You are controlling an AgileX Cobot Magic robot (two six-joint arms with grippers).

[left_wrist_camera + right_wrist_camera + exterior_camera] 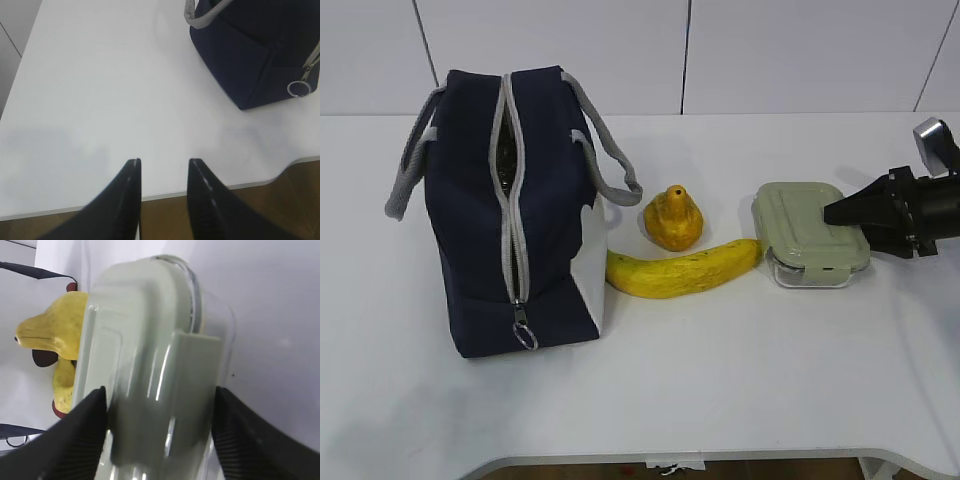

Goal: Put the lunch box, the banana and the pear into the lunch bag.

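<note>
Ext view: lunch box [811, 233] flat on table [720, 390], right of banana [682, 270] and pear [673, 217]; long axis runs front to back. Right gripper [832, 211] at its right side.
Bag: lunch bag [510, 205] upright, zip partly open, narrow slot; risk: box snags on entry.
L wrist view: left gripper [163, 167] spread, empty, over bare table.
R wrist view: fingers [85, 415] straddle box's right edge; contact unclear, cannot tell if pinching. Risk: smooth lid slips.

Navy lunch bag [485, 220] with grey zipper, yellow banana [682, 272], yellow-orange pear [673, 219], sage-lidded lunch box [810, 232].
</note>
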